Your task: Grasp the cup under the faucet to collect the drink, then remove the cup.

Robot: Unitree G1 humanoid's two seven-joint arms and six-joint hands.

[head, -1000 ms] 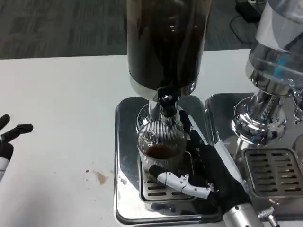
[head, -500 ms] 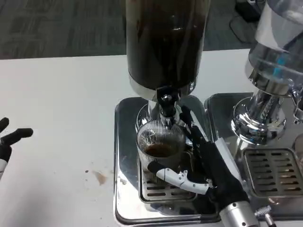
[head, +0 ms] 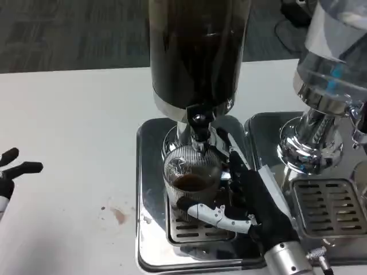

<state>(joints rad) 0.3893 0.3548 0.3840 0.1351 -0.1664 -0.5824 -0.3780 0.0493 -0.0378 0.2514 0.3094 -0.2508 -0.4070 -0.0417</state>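
Right hand (head: pixel 252 200) wraps its fingers (head: pixel 209 212) around the ribbed glass cup (head: pixel 191 177) under the black faucet (head: pixel 199 129); dark drink inside, shiny steel drip tray (head: pixel 150 229) below. Left hand (head: pixel 11 172) splays, released.

clear ribbed cup (head: pixel 192 180) of brown drink (head: pixel 191 183), silver tray (head: pixel 148 212), white table (head: pixel 74 132)
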